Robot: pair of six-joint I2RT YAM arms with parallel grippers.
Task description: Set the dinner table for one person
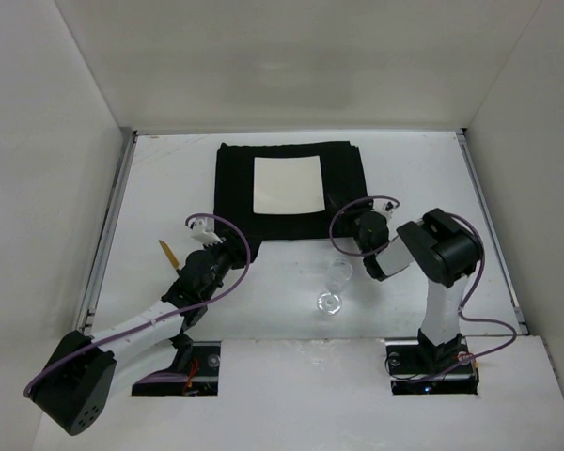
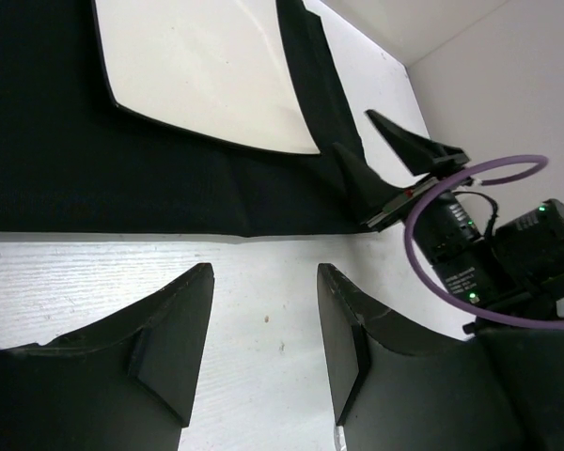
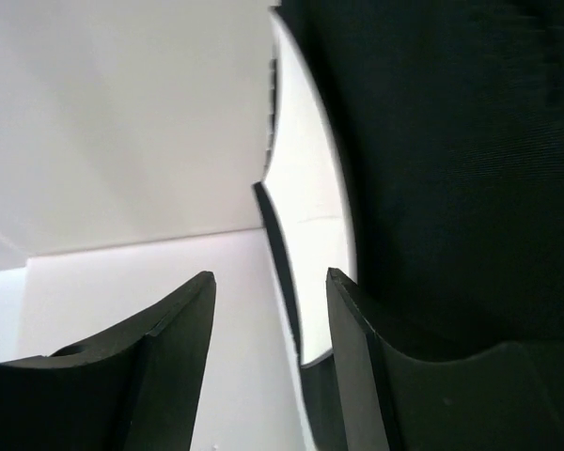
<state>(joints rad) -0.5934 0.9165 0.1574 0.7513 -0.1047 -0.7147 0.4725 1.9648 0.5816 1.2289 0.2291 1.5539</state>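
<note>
The white dinner table carries a black mat with a square white plate on it. My left gripper is open and empty, low over bare table just in front of the mat's near edge; the left wrist view shows its gripper with the table, mat and plate ahead. My right gripper is open and empty at the mat's right near corner; the right wrist view shows its gripper facing the plate edge-on, beside the mat.
A clear stemmed glass stands upright between the arms, near the table's front. A thin yellowish utensil lies left of the left arm. Metal rails run along the table's sides, and white walls stand around it.
</note>
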